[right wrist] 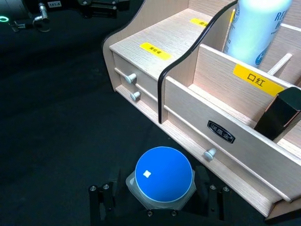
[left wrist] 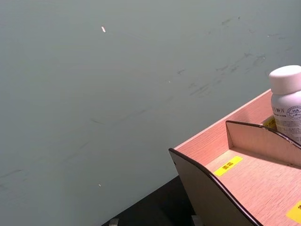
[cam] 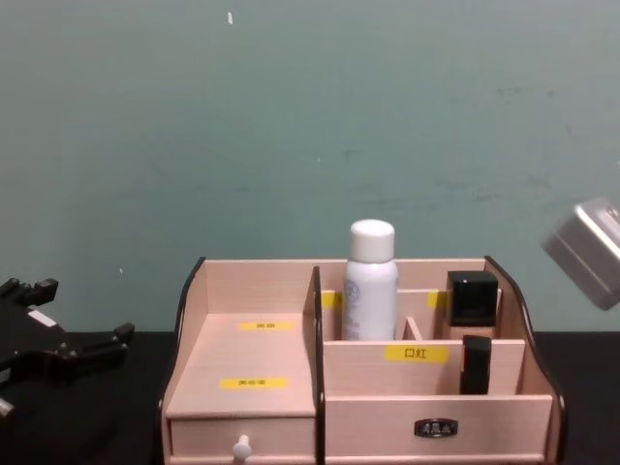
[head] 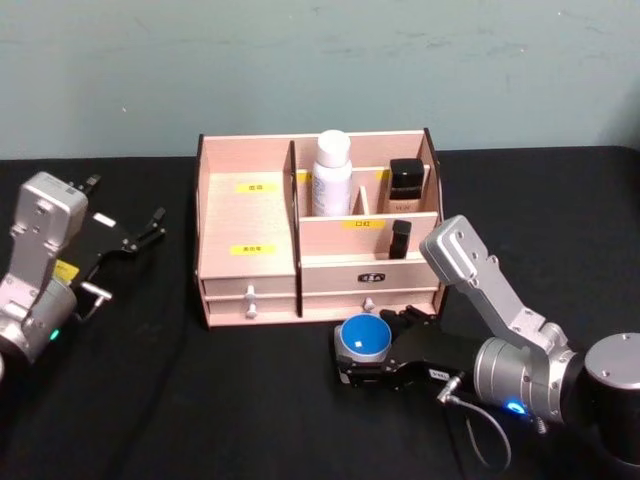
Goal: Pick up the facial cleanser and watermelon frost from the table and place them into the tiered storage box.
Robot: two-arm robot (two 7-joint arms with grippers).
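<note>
Step in hand: the facial cleanser [head: 332, 175] is already standing in a rear compartment of the tiered storage box [head: 245, 215], so I am judging the pick of the watermelon frost [head: 363, 338] to be under way.
Watermelon frost: this blue-lidded jar is sitting low over the black counter [head: 200, 400], just in front of the box's lower drawer.
Right pincer [head: 365, 372]: it is sitting around the jar's base; I cannot tell whether it is clamping.
Left pincer [head: 125, 250]: it is hanging wide and idle, well to the left of the box.
Doing it well: confirming a firm, centred hold, then rising straight up before moving over the front wall and drawer knobs.
Placing: aiming for a free compartment while keeping clear of the black tube [head: 400, 238] and the cleanser.
</note>
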